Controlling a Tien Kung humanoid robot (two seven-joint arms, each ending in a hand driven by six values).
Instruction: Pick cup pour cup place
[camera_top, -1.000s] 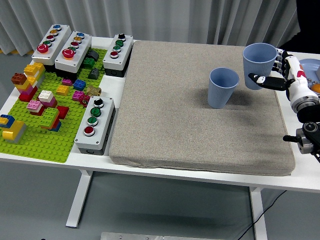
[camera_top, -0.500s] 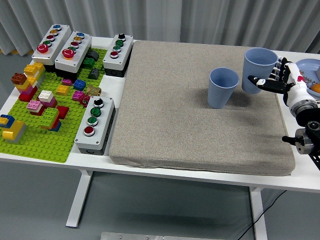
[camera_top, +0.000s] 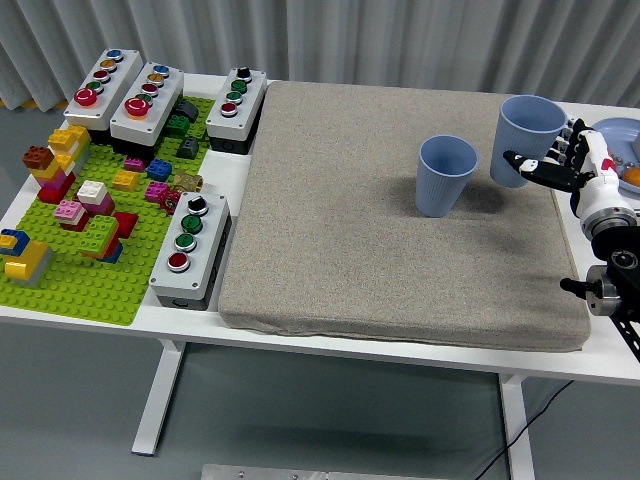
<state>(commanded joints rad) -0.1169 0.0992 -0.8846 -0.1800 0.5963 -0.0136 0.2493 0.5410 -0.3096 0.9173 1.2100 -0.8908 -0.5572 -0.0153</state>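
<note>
one cup upright on the mat (camera_top: 400, 220), one held just above it. my right hand (camera_top: 553, 165) grips the far cup (camera_top: 526, 140), near the mat's right edge; second cup (camera_top: 446, 175) beside it. judging placing nearly done, set-down and release left.

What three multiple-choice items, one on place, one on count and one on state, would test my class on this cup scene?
1. Where does the free blue cup stand?
A. on the grey mat
B. on the green brick plate
C. on the floor

2. How many blue cups are in view?
A. one
B. two
C. four

3. What is the right hand doing?
A. lying flat on the mat
B. pressing a button box
C. gripping the held cup

Answers: 1 A, the cup sits upright on the mat's right half. 2 B, one stands free and one is in the hand. 3 C, the fingers wrap the cup's side at the mat's right edge.
</note>
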